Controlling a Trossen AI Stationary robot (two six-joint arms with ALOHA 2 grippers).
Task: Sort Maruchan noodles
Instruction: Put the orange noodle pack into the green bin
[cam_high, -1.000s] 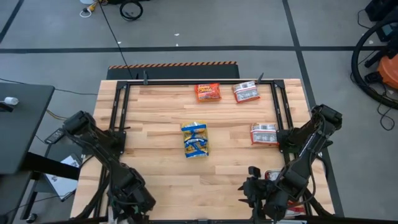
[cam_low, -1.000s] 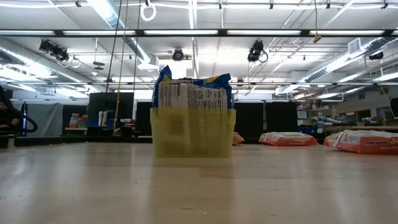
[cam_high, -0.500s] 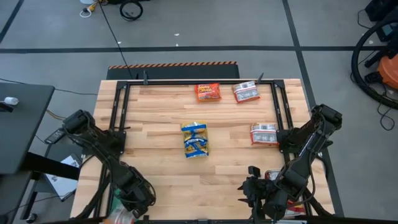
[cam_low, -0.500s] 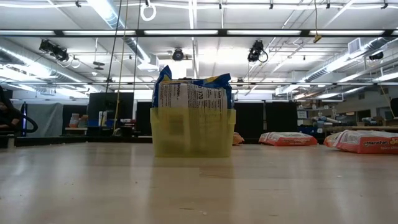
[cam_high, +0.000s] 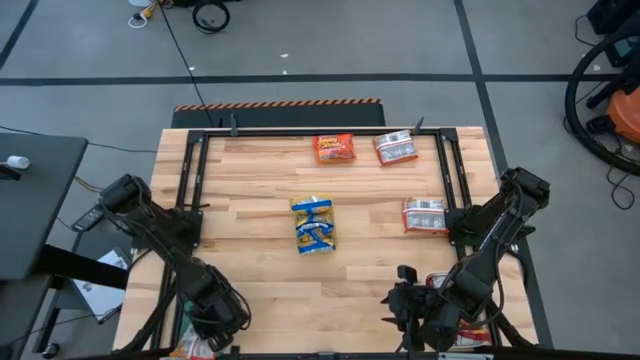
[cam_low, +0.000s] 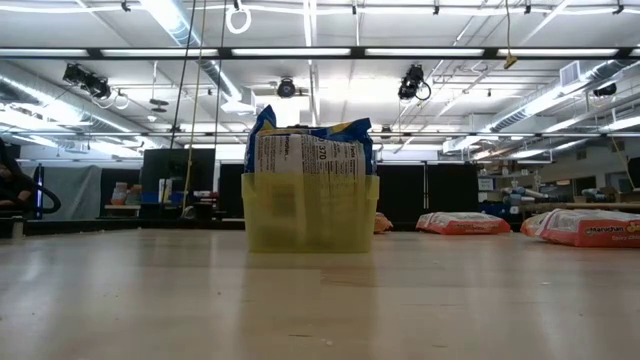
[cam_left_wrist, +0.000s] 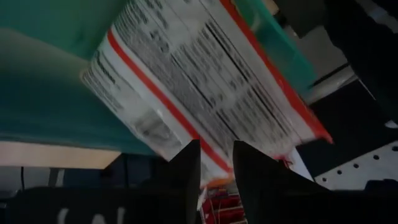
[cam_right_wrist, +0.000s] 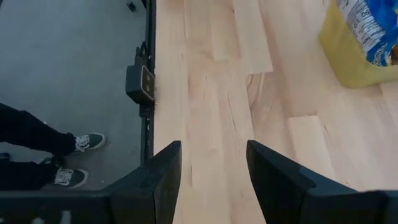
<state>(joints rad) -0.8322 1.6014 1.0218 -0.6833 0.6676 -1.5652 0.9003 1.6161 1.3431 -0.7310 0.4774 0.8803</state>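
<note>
The left end effector (cam_left_wrist: 210, 171) hangs at the near left corner of the tabletop (cam_high: 250, 200), over a green tray (cam_left_wrist: 56, 93), its two dark fingers pinching the crimped end of a white, red-bordered noodle packet (cam_left_wrist: 205, 81) printed with small text. The right end effector (cam_right_wrist: 210, 180) waits over bare wood near the near right corner, its fingers spread and holding nothing. The other Maruchan noodles lie well apart: a blue-and-yellow packet (cam_high: 314, 224) stands in a yellow tray (cam_low: 310, 212) at the middle, an orange-red packet (cam_high: 334, 148) and a silver-white packet (cam_high: 396, 149) lie at the far edge, and a second silver-white packet (cam_high: 425, 215) lies toward the right rail. These look light and should lift easily. The film is glossy and probably slippery, and the block inside is likely brittle, so a hard squeeze across the middle could crack it. The flat sealed end looks the safest place to grip, though the packet may dangle and swing from there. The tabletop is pale jointed wood planks; the translucent yellow tray looks like thin, stiff plastic.
</note>
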